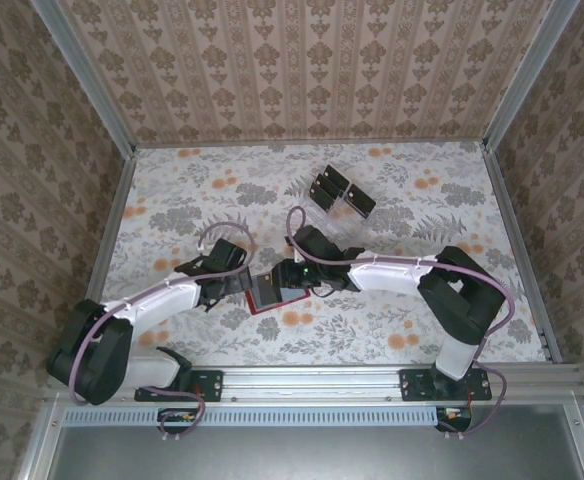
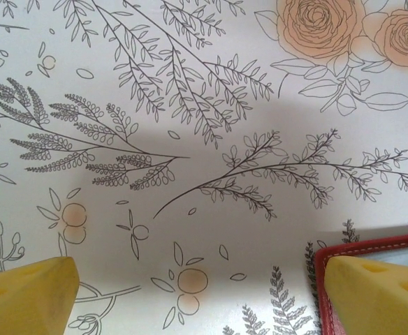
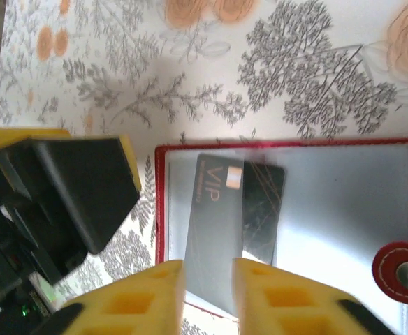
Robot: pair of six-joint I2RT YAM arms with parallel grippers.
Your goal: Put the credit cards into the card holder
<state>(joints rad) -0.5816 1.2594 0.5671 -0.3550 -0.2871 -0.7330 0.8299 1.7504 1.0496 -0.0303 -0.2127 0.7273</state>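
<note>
The card holder [image 1: 272, 296] is a red wallet lying open on the flowered table, its pale grey pocket facing up. My right gripper [image 3: 209, 286] is closing on a black credit card [image 3: 214, 223] marked VIP, which slants down over the wallet's left part [image 3: 160, 209]. A second black card [image 3: 263, 209] lies flat in the pocket behind it. My left gripper [image 2: 197, 296] is open, and one yellow finger [image 2: 372, 293] rests on the wallet's red corner [image 2: 323, 269]. From above, both grippers [image 1: 234, 288] [image 1: 290, 280] meet at the wallet.
More black cards [image 1: 337, 188] stand in a clear tray [image 1: 317, 205] at the back middle of the table. The wallet's red snap tab [image 3: 406, 273] sticks out on one side. My left gripper's dark finger [image 3: 71, 192] hangs just left of the wallet.
</note>
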